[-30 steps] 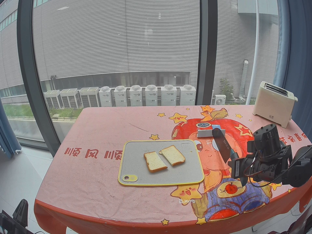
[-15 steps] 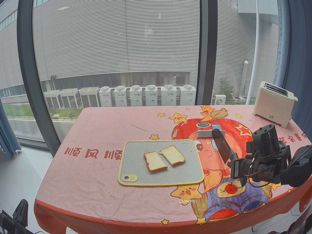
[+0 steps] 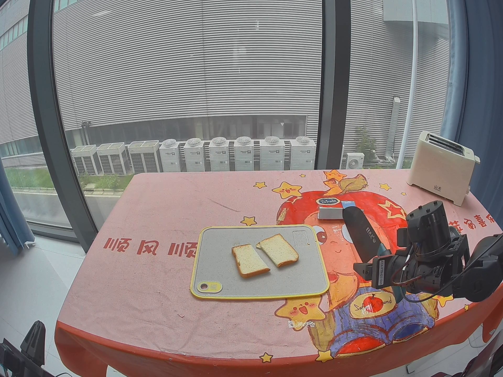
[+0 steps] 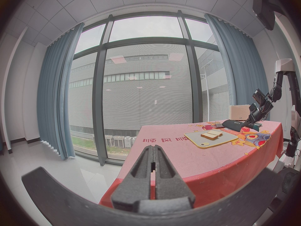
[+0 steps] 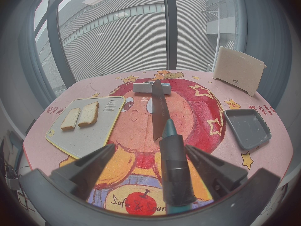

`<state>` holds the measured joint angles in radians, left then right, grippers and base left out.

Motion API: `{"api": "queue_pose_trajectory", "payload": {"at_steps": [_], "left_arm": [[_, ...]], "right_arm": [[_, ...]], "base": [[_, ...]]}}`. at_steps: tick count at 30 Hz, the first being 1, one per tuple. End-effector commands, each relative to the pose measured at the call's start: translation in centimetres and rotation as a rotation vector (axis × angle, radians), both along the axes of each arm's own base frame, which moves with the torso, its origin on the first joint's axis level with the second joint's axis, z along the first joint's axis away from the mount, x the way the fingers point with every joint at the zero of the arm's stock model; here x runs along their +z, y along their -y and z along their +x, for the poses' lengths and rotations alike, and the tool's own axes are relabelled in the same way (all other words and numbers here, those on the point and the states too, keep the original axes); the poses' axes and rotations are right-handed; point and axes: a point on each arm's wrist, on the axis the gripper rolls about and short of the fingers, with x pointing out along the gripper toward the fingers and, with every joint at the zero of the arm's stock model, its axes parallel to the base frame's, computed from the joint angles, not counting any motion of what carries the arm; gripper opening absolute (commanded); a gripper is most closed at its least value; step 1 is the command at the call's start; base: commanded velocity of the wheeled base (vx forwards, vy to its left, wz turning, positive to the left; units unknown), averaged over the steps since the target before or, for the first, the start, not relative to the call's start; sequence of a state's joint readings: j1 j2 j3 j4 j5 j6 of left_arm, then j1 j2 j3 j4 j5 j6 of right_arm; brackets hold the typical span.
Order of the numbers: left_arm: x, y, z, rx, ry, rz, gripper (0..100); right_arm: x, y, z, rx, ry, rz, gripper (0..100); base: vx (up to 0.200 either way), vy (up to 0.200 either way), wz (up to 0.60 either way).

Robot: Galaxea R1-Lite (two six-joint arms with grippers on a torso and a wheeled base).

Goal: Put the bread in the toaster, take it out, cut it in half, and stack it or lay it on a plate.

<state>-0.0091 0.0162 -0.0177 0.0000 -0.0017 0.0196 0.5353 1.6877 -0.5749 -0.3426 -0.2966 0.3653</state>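
While my right gripper (image 5: pixel 149 146) gapes, empty, around the knife (image 5: pixel 159 110),
a crooked retreat could drag it off its grey rest (image 5: pixel 142 87).

Two crusted bread halves (image 3: pixel 250 261) lie side by side on the grey board (image 3: pixel 220 268); cream toaster (image 3: pixel 441 167) stands upright, far right.

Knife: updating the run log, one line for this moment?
bread in two halves on board | right gripper open around knife | left gripper shut
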Motion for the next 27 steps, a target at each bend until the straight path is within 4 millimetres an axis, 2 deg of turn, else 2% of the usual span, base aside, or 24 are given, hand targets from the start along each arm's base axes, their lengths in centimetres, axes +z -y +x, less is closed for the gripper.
{"api": "queue_pose_trajectory", "payload": {"at_steps": [1, 21, 27], "left_arm": [[-0.5, 0.0, 0.0, 0.000, -0.001, 0.000, 0], [-0.5, 0.0, 0.0, 0.000, 0.000, 0.000, 0], [-0.5, 0.0, 0.0, 0.000, 0.000, 0.000, 0]], "right_arm": [[0.1, 0.0, -0.1, 0.002, 0.001, 0.001, 100], [1.0, 0.0, -0.5, 0.007, 0.036, 0.017, 100], [1.3, -0.8, -1.2, 0.044, 0.046, 0.023, 100]], "base": [[0.000, 0.000, 0.00], [0.000, 0.000, 0.00], [0.000, 0.000, 0.00]]}}
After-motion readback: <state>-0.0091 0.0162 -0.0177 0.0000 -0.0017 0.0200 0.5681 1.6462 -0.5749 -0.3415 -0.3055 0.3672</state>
